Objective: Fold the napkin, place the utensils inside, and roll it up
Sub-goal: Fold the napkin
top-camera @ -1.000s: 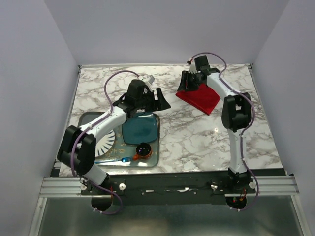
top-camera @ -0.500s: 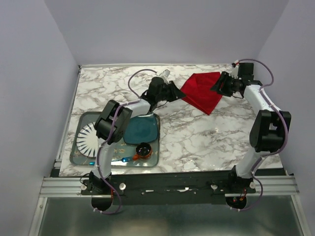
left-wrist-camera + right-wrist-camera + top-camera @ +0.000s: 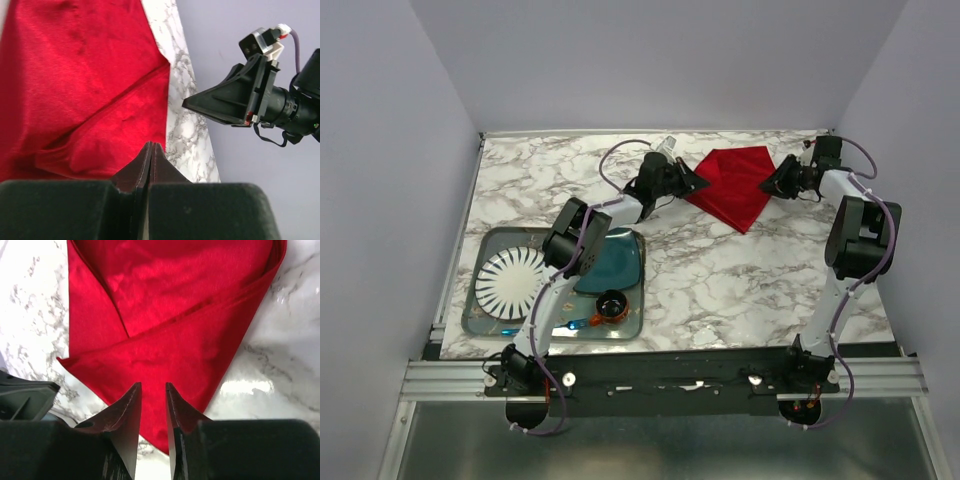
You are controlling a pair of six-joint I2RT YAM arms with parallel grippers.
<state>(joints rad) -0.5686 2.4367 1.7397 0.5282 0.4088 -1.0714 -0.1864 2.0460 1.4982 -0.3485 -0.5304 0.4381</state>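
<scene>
one marble worktop (image 3: 720, 270) carries one red napkin (image 3: 735, 185) at the far edge, partly folded, between your two tools. left tool (image 3: 698, 185): pressed closed at its left corner, cloth caught or not you cannot tell. right tool (image 3: 767, 187): barely parted over the right corner, clamping nothing.

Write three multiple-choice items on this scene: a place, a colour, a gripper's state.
1. Where is the napkin?
A) on a plate
B) flat on the table, between the left gripper and the right gripper
C) hanging off the edge

2. What colour is the square plate?
A) teal
B) yellow
C) white

3. How do the left gripper's fingers stand?
A) spread wide
B) pressed together
C) out of view

1 B: the top view shows a gripper at either side of it.
2 A: it reads teal from above.
3 B: the left wrist view shows no gap.
</scene>
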